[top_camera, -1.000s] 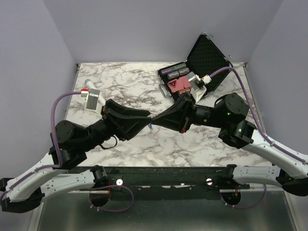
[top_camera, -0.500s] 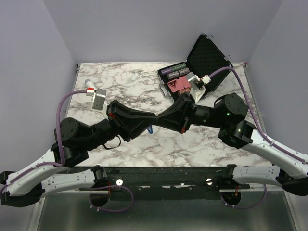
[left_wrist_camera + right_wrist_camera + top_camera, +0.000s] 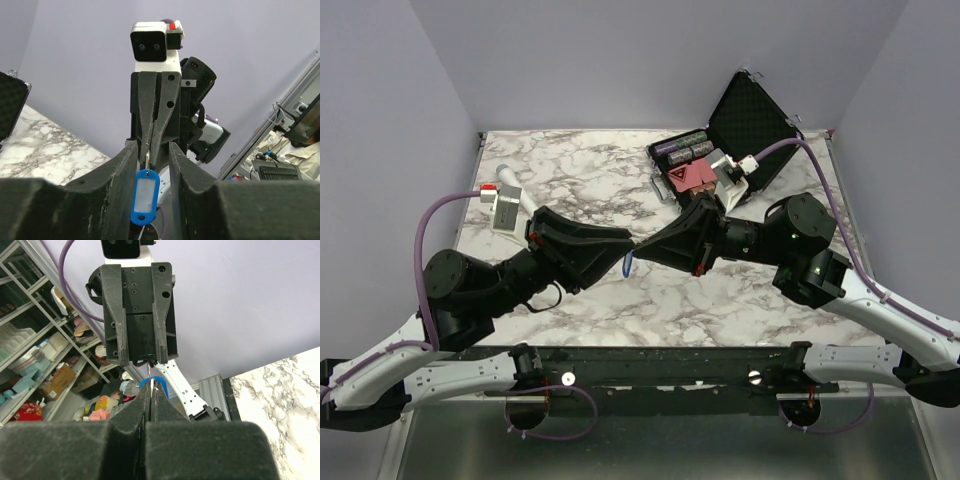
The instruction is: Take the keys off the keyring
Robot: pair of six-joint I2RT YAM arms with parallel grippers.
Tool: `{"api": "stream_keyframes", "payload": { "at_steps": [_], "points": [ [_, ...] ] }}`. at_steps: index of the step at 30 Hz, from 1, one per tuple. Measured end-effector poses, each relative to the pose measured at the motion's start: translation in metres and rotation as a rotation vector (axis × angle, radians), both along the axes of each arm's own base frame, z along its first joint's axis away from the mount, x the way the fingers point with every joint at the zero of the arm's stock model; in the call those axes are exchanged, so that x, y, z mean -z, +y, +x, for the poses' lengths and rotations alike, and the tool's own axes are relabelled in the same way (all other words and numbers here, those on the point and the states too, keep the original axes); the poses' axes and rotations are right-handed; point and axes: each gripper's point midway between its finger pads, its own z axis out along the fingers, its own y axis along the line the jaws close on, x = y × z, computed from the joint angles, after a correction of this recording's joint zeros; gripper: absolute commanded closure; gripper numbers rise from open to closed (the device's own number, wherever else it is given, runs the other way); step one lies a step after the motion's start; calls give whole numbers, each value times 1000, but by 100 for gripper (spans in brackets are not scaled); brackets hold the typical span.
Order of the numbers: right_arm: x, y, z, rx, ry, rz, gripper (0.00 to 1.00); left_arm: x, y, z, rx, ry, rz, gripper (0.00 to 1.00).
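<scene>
1. Left gripper (image 3: 152,150). Fingers stood part-way apart, one on each side of the keyring. Whether the pads pressed on the tag's edges could not be told from any view.

2. Keyring (image 3: 145,194). Bright-blue oblong tag with a clear window, held off the table between the two grippers, flat face towards the left wrist camera and slightly tilted. A thin wire loop showed faintly below the tag.

3. Key (image 3: 147,157). Thin silvery sliver running from the tag's top hole into the opposing fingers; most of it was hidden.

4. Right gripper (image 3: 149,396). Fingers pressed together on the key, tip to tip with the left gripper.

5. Marble table (image 3: 580,160). Lay below the meeting point, with an open black foam-lined case (image 3: 752,108) at its far right corner, well apart from the work.

Handling note, as judgement. The step in hand looked like drawing the key off the ring.
- The left fingers should have a sure hold on the tag before any pull; otherwise the whole set would simply follow the right arm.
- The pull should follow the coil of the ring, not go straight back.
- The hold on the key looked narrow, so slow, short moves would suit it.
- Working low over the marble would keep a dropped key within reach.
</scene>
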Motion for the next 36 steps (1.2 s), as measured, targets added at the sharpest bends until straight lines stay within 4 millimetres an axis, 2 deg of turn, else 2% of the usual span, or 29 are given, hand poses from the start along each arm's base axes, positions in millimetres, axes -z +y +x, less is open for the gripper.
{"api": "stream_keyframes", "payload": {
  "at_steps": [9, 11, 14, 18, 29, 36],
  "points": [
    [0, 0, 0, 0, 0, 1, 99, 7, -10, 2, 8, 11, 25, 64],
    [0, 0, 0, 0, 0, 0, 99, 8, -13, 2, 11, 13, 32, 72],
    [0, 0, 0, -1, 0, 1, 99, 9, -14, 2, 12, 15, 35, 94],
    [0, 0, 0, -1, -1, 1, 99, 8, -13, 2, 6, 13, 33, 100],
    [0, 0, -1, -6, -1, -2, 99, 8, -13, 1, 8, 14, 67, 100],
    [6, -1, -4, -22, 3, -46, 99, 15, -14, -2, 28, 19, 100, 100]
  ]
}}
